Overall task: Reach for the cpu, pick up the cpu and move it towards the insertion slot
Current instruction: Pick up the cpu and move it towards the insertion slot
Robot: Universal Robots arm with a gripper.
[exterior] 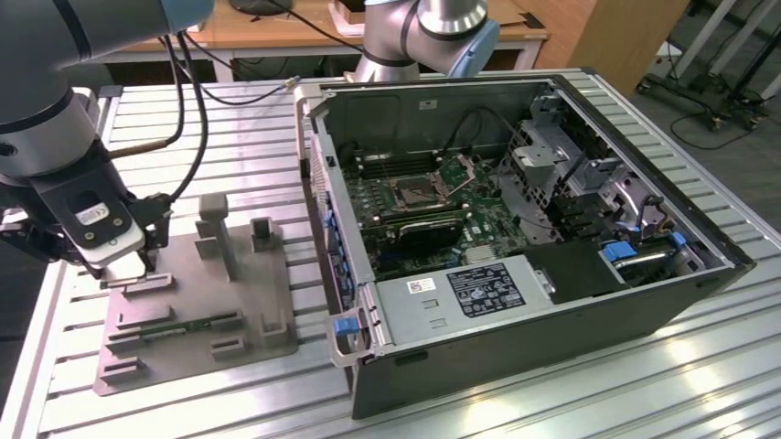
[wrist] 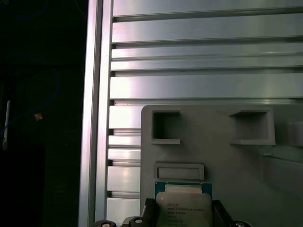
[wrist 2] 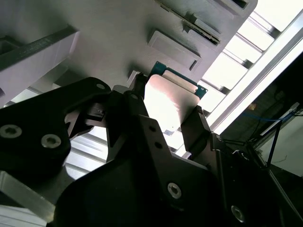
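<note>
A robot arm (exterior: 49,119) comes down at the exterior view's left. Its hand (exterior: 137,261) sits low over the far left corner of a grey plastic fixture (exterior: 196,297), which lies on a slatted metal counter (exterior: 550,393).

In both wrist views the cpu (wrist 2: 173,106) (wrist: 183,208) shows as a thin square chip with a pale metal top and a green rim. It sits between the hand's two black fingers (wrist 2: 196,125) (wrist: 218,212) – one against each of two opposite edges, so the hand (wrist 2: 166,101) (wrist: 183,213) is about half open around the chip. The chip is at the fixture (wrist: 222,161), close to its surface and beside a shallow oblong recess (wrist: 180,171). Whether it has lifted clear cannot be told.

A narrow green memory stick (exterior: 183,327) lies in the near part of the fixture.

At the exterior view's right stands an open computer case (exterior: 513,347) with a green motherboard (exterior: 488,215) inside. The insertion slot (exterior: 412,192) – a square metal-framed socket with a dark centre – is on that board. Its hinged frame plate (exterior: 467,169) is tilted up just beside it. The slot is well apart from the hand and the chip.
</note>
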